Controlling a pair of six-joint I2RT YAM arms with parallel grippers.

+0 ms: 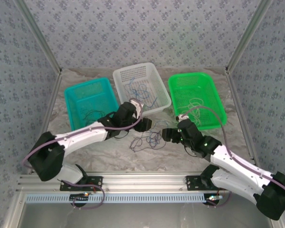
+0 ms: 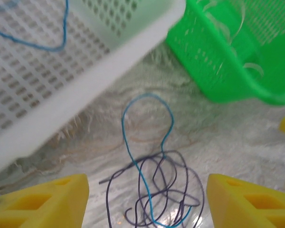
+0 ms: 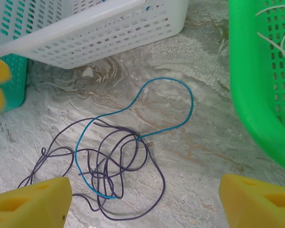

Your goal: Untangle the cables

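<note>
Left gripper (image 2: 147, 190), right gripper (image 3: 145, 190) open above cables (image 3: 109, 166) near white basket (image 3: 109, 33); closing could pinch several together, tightening the tangle.

Reaches in from the near-left corner of the counter (image 1: 109, 161) with the left arm (image 1: 80, 137), white link slanting toward the middle, black wrist tipped downward. Holds the left pincer (image 1: 143, 125) low over the middle of the counter, jaws parted, with its 2 yellow fingers (image 2: 42, 202) standing wide at the bottom corners of the left wrist view. Reaches in from the near-right corner with the right arm (image 1: 232, 161), elbow low, forearm angled inward. Points the right pincer (image 1: 167, 134) leftward, facing the left one, near it but apart. Spreads that pincer's 2 yellow fingers (image 3: 31, 204) wide, free of any grip.
</note>
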